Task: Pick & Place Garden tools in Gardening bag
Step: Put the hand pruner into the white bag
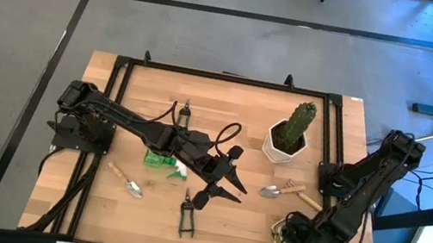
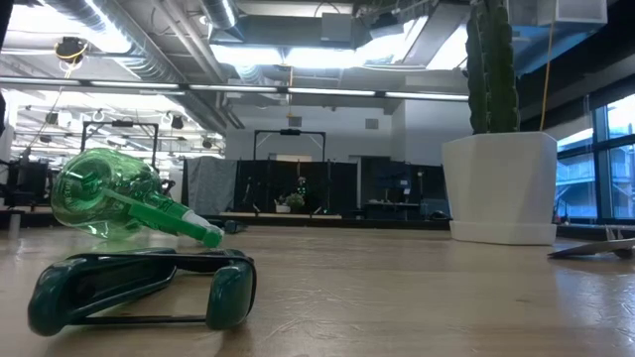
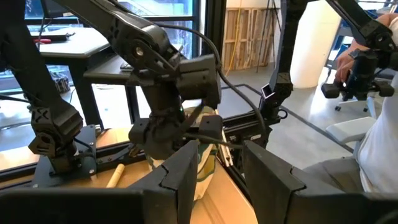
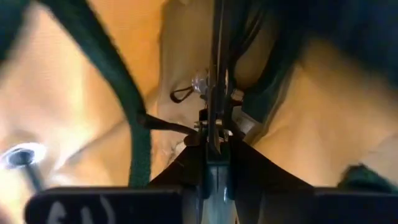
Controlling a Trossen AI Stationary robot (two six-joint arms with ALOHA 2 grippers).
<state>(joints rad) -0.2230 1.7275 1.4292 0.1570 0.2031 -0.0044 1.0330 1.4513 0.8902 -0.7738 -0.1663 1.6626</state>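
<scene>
The right gripper (image 4: 214,163), deep in the bag (image 4: 81,68) at the table's (image 1: 236,221) near right corner, pinches shears (image 4: 214,112), mostly hidden. The left gripper (image 1: 229,180) hovers mid-table, fingers apart, empty. The bottle (image 1: 162,160) lies partly under its arm.

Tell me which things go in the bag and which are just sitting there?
For the job: spray bottle, two trowels, shears, gardening bag.
Just sitting there: cactus in white pot.
</scene>
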